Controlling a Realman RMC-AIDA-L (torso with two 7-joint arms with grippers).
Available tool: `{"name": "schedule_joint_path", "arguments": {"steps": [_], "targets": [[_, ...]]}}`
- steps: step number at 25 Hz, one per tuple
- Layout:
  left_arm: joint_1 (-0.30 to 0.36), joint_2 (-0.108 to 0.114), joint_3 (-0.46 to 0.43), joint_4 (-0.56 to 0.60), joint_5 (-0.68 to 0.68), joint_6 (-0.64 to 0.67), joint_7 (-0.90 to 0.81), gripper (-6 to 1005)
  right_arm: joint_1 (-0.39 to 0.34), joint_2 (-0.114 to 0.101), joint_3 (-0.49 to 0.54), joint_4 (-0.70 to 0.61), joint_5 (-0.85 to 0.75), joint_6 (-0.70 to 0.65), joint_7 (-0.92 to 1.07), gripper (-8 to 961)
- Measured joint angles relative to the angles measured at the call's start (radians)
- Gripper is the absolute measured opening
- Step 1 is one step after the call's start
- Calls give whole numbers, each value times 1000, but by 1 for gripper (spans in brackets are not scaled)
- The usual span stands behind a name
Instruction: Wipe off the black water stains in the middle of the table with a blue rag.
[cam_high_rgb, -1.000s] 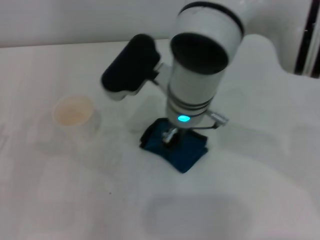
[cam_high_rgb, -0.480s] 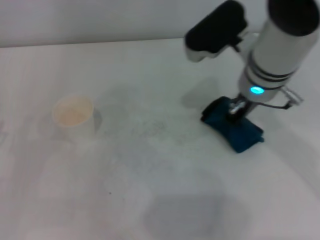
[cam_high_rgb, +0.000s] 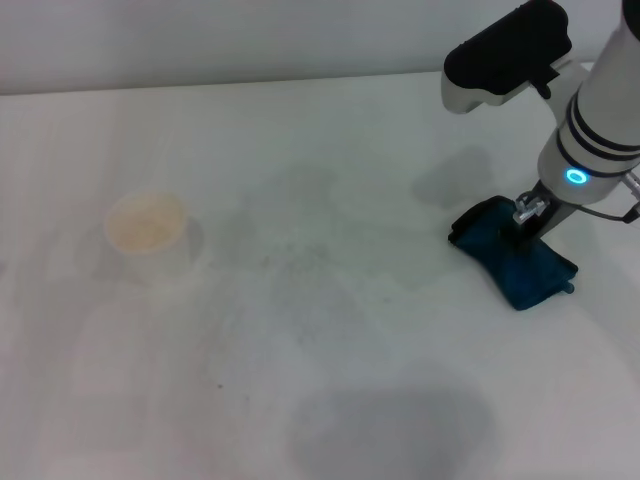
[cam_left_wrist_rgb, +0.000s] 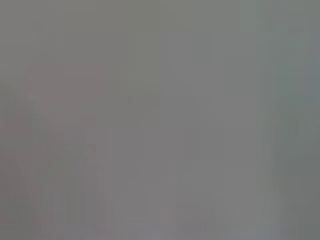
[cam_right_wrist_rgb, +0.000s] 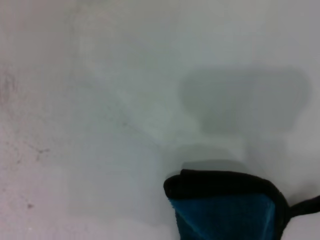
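Bench (cam_high_rgb: 330, 400): the wide white matte surface that carries everything in my head view; it fills my right wrist view (cam_right_wrist_rgb: 100, 75) as well.

Paper cup (cam_high_rgb: 148, 233): a pale, open-topped cup standing upright on the left part of the bench, well apart from the rag.

Grey speckles (cam_high_rgb: 290, 255): a faint, smeared scatter across the middle of the bench, between the cup and the rag; thin traces of the same kind show in my right wrist view (cam_right_wrist_rgb: 30, 150).

Black water stains: I can make out no distinct dark blot in the middle of the bench; only one tiny dark fleck (cam_high_rgb: 221, 385) lies toward the near left.

Blue rag (cam_high_rgb: 512, 262): a folded teal-blue cloth with dark edging, lying flat on the right part of the bench, to the right of the speckled area. My right wrist view shows its black-edged corner (cam_right_wrist_rgb: 225, 207) and a thin black loop at one side.

My right jaws (cam_high_rgb: 527, 212): they come down onto the upper face of the rag, closed on its cloth where the metal fingertips meet it. The white forearm with its lit cyan ring rises up and to the right, and the dark wrist housing juts out above.

My left jaws: out of sight in the head view; the left wrist view is a uniform grey field that shows nothing.
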Motion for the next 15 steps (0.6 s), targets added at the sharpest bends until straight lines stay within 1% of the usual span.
{"name": "schedule_joint_path", "arguments": {"steps": [3, 7, 13, 15], "targets": [[-5, 0, -1, -10, 0, -1, 0, 881, -4, 4, 20, 4, 22, 8, -30, 86], [-8, 0, -1, -10, 0, -1, 0, 881, -4, 3, 19, 9, 61, 32, -47, 90], [-18, -1, -1, -20, 0, -2, 0, 880, 1, 2, 20, 16, 59, 52, -50, 96], [-18, -1, -1, -20, 0, -2, 0, 880, 1, 1, 21, 13, 59, 54, -50, 140]]}}
